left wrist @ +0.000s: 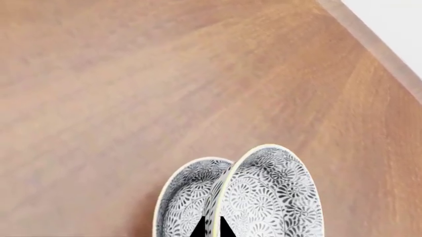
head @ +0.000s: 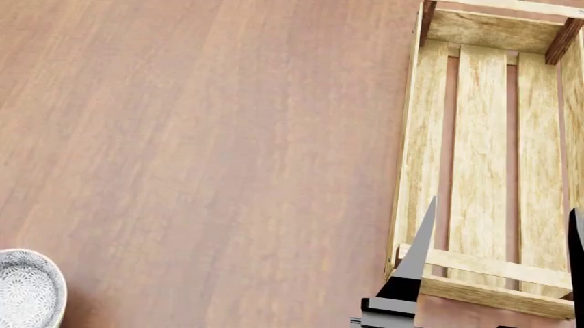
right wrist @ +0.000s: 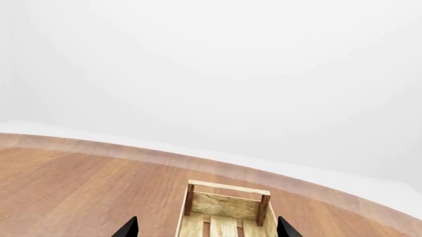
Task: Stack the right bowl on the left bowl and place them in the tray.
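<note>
Two patterned bowls [left wrist: 240, 197] not yet nested, well left of tray [head: 483, 171].

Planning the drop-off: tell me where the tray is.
The tray lies on the table's right side in the head view, lengthwise away from the robot, with the right gripper over its near end.

A broad stretch of bare wooden tabletop [head: 201, 137] is lying open across the head view, offering unobstructed passage. The tray [head: 411, 171] is standing at the right, its low slatted walls and dark corner posts forming the only raised barrier there; its interior is lying vacant. The right gripper [head: 497, 266] is hovering with fingers spread over the tray's near end. In the left wrist view, two patterned bowls [left wrist: 264, 197], one tilted over the other, are filling the space at the left gripper's [left wrist: 212, 228] fingertips, above open tabletop.
</note>
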